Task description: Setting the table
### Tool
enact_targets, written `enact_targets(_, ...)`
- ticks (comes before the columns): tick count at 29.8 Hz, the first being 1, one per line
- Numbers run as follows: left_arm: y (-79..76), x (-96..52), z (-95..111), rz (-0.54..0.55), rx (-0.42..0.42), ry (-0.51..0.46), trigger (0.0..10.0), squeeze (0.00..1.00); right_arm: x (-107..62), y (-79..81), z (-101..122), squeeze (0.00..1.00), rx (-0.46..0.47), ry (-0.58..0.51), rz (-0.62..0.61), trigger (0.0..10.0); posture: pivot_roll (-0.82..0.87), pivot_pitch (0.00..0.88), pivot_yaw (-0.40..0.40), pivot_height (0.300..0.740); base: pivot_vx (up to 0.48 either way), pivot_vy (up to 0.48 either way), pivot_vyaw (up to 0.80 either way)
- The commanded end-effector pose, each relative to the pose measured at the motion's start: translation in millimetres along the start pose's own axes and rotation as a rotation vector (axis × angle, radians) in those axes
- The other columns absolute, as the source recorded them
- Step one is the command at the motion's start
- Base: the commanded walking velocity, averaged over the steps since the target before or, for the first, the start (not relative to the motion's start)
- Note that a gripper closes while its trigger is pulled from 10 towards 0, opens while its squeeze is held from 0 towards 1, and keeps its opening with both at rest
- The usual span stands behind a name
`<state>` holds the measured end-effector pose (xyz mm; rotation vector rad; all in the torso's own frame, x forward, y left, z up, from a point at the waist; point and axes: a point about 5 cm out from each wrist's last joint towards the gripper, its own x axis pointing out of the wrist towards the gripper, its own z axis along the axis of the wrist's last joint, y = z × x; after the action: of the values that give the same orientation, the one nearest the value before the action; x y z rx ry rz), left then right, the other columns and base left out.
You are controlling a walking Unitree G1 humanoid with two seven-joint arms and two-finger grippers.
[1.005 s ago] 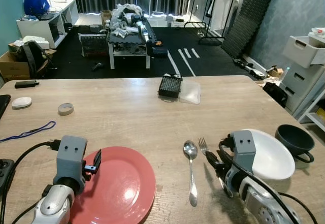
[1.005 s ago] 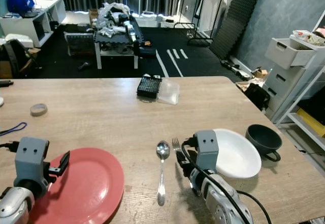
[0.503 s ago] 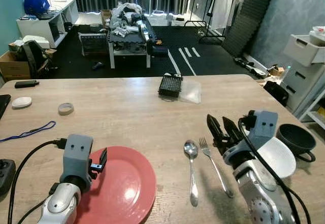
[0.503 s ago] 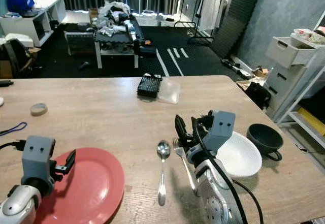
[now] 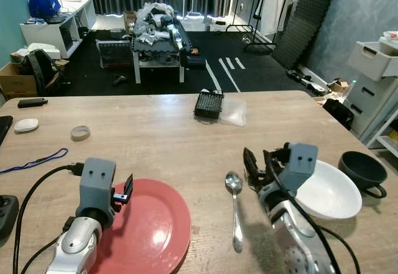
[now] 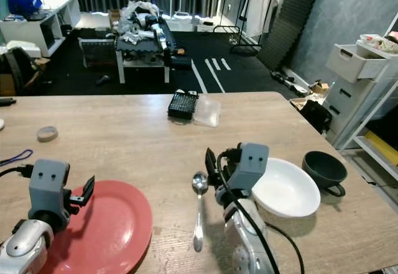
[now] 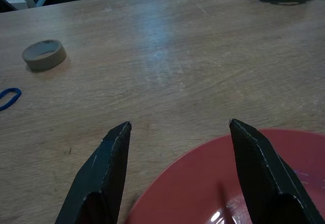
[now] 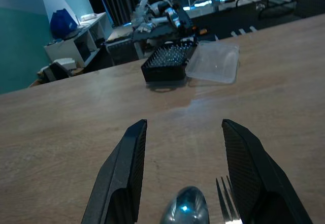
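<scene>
Looking down over the wooden table, I log the place setting along its near edge. Largest item: 1 red plate, near-left, flat on the wood. Next: 1 white bowl, near-right, with 1 dark mug just beside it toward the table's right edge, handle facing the near side. Between plate and bowl lies 1 spoon, bowl end pointing away from me. In the right wrist view, 1 fork lies just beside the spoon on its right, tines pointing the same way.

Left gripper: its 2 fingers stand wide apart, holding nothing, hovering over the far-left rim of the red plate. I cannot tell whether either finger touches the rim.

Right gripper: its 2 fingers are also spread, holding nothing, poised low above the upper ends of the spoon and fork, just left of the white bowl.

Farther out: 1 black perforated box and 1 clear plastic lid, touching, near the far edge. On the left side: 1 tape roll, 1 blue cord, 1 white mouse.
</scene>
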<state>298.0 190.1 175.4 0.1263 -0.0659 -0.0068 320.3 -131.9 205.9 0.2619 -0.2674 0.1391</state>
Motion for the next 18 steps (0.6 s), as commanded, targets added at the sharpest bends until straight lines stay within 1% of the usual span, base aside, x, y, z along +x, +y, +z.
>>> enact_targets(1, -3.0, -0.8, -3.7, -0.005, -0.004, 0.014, 10.0, 0.00, -2.1, -2.1, -3.8, 0.00, -0.007, 0.003, -0.017, 10.0, 0.08, 0.131, 0.051, 0.740, 0.000, 0.000, 0.00)
enact_targets(5, -4.5, -0.2, -3.9, -0.009, -0.004, 0.014, 10.0, 0.00, -0.8, -2.9, -3.3, 0.00, -0.017, -0.010, -0.018, 10.0, 0.08, 0.127, 0.048, 0.740, 0.000, 0.000, 0.00)
enact_targets(11, -2.7, -0.3, -4.7, -0.001, -0.004, 0.014, 10.0, 0.00, -0.8, -7.2, -2.7, 0.00, -0.026, -0.016, -0.026, 10.0, 0.08, 0.122, 0.043, 0.740, 0.000, 0.000, 0.00)
enact_targets(18, -3.4, -4.1, -4.5, -0.014, 0.004, 0.012, 10.0, 0.00, -1.9, -8.4, -3.8, 0.00, -0.050, -0.025, -0.027, 10.0, 0.08, 0.110, 0.046, 0.740, 0.000, 0.000, 0.00)
